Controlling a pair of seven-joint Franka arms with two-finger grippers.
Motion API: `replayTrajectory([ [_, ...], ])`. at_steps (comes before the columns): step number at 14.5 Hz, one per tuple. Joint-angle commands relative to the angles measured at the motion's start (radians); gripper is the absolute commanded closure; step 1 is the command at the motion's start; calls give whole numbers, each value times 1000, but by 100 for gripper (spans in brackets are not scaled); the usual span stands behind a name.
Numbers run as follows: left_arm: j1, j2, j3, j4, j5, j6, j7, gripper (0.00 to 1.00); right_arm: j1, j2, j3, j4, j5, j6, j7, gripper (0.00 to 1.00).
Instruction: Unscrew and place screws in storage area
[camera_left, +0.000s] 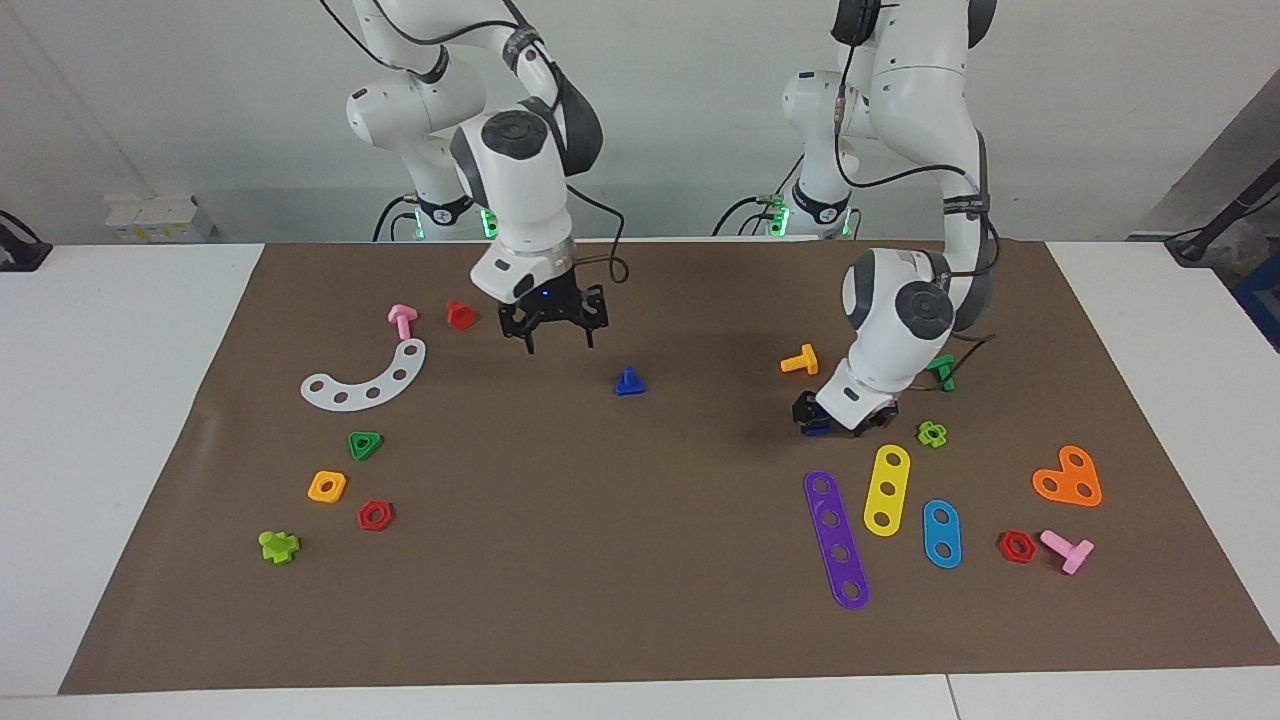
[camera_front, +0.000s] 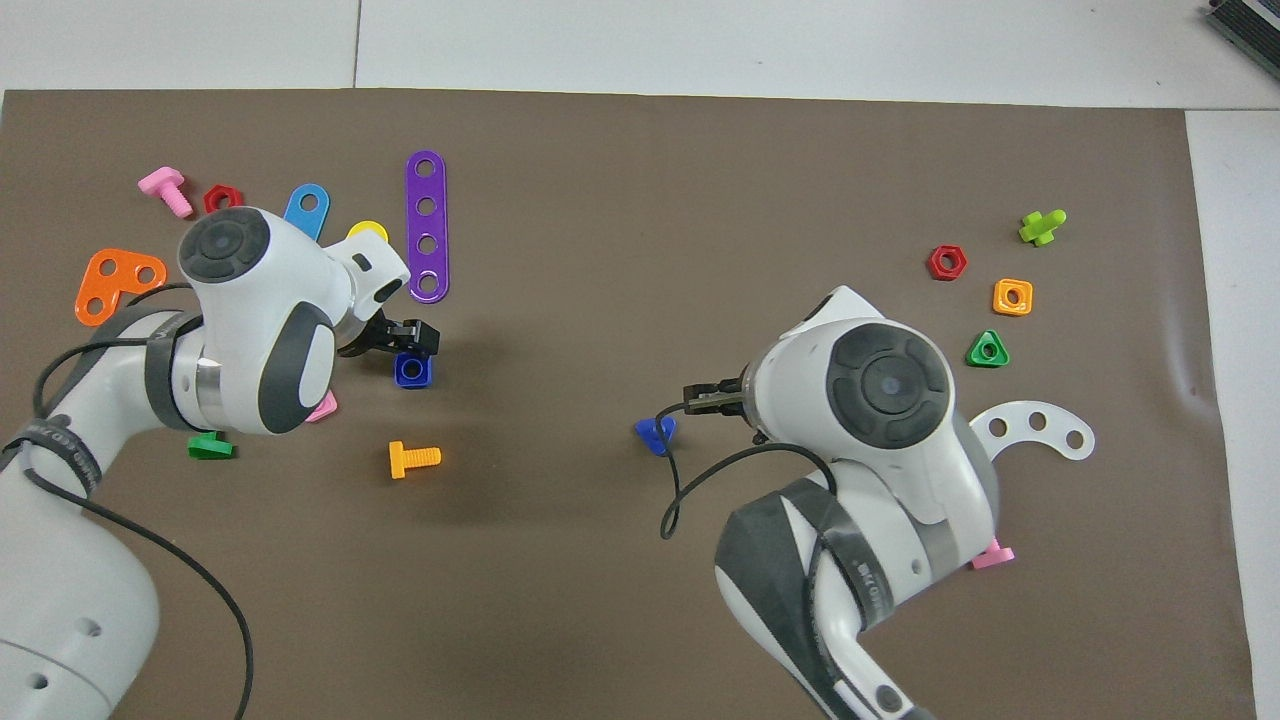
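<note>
A royal-blue screw (camera_left: 629, 382) with a flat triangular head lies alone on the brown mat near the middle; it also shows in the overhead view (camera_front: 655, 436). My right gripper (camera_left: 558, 340) hangs open and empty above the mat, beside the screw toward the right arm's end. My left gripper (camera_left: 822, 424) is down at the mat, right at a blue square nut (camera_front: 413, 370). The storage area (camera_left: 354, 482) is bare mat among a green triangular nut (camera_left: 365, 445), an orange square nut (camera_left: 327, 487) and a red hexagonal nut (camera_left: 375, 515).
A white curved plate (camera_left: 365, 380), a pink bolt (camera_left: 402, 320) and a red nut (camera_left: 459, 314) lie near the storage area. Purple (camera_left: 836, 540), yellow (camera_left: 886, 490) and light-blue (camera_left: 941, 533) plates, an orange plate (camera_left: 1068, 477) and an orange bolt (camera_left: 799, 360) surround the left gripper.
</note>
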Motion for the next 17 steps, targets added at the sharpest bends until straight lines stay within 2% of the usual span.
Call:
replayTrajectory([
  [1,70,-93,-1,38,-14,-132,22,0,59,78,-4,7,-6,100,75,11],
  [7,226,-320,6,20,29,-331,25,0,150,196,-4,32,-25,209,151,26],
  [9,240,-406,6,-21,75,-345,24,0,159,201,-4,23,-72,203,152,27],
  [10,240,-425,6,-21,75,-355,16,0,158,200,-4,18,-81,201,152,28],
  [13,225,-434,-4,66,133,-423,-49,0,158,197,-5,0,-91,200,152,36],
  [17,211,-342,-25,332,165,-583,-78,0,155,197,-8,1,-97,200,154,50],
])
